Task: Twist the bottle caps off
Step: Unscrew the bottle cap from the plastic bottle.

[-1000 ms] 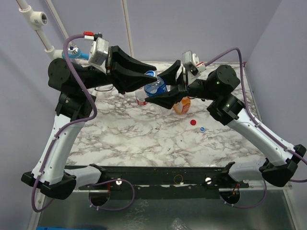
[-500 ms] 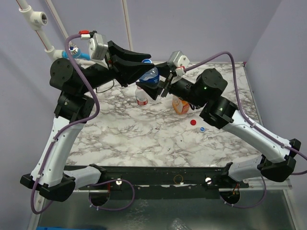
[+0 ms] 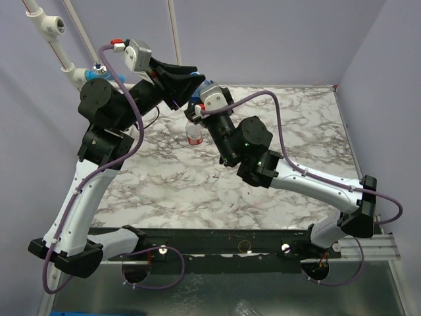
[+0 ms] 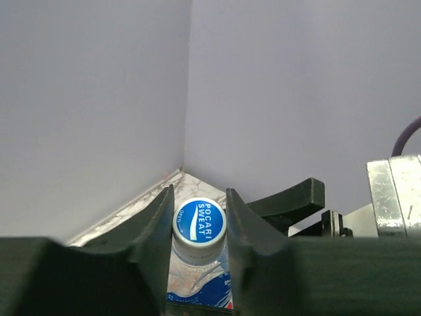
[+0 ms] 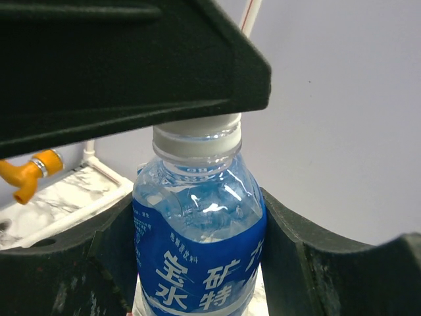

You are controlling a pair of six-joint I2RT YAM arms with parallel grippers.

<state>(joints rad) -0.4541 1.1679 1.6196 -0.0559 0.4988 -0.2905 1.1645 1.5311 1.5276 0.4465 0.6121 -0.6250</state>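
Observation:
A blue-labelled bottle [image 5: 197, 263] is held up in the air between my two grippers, near the back wall. My right gripper [image 5: 196, 205] is shut on its body, one dark finger on each side of the label. The blue-and-white bottle cap [image 4: 199, 220] sits on the bottle's neck, and my left gripper [image 4: 200, 193] is shut on it, with a finger pressed against each side. In the top view my left gripper [image 3: 189, 74] meets the right wrist above the table's back left, and the bottle is mostly hidden between them.
A red-labelled bottle [image 3: 193, 133] stands on the marble table [image 3: 302, 125] just below the joined grippers. The right forearm [image 3: 309, 184] stretches across the table's middle right. A white pipe with an orange tap [image 5: 26, 172] runs along the back left wall.
Both grippers have carried the bottle toward the back. The right arm has swung left across the table and now covers the orange bottle and the loose caps.

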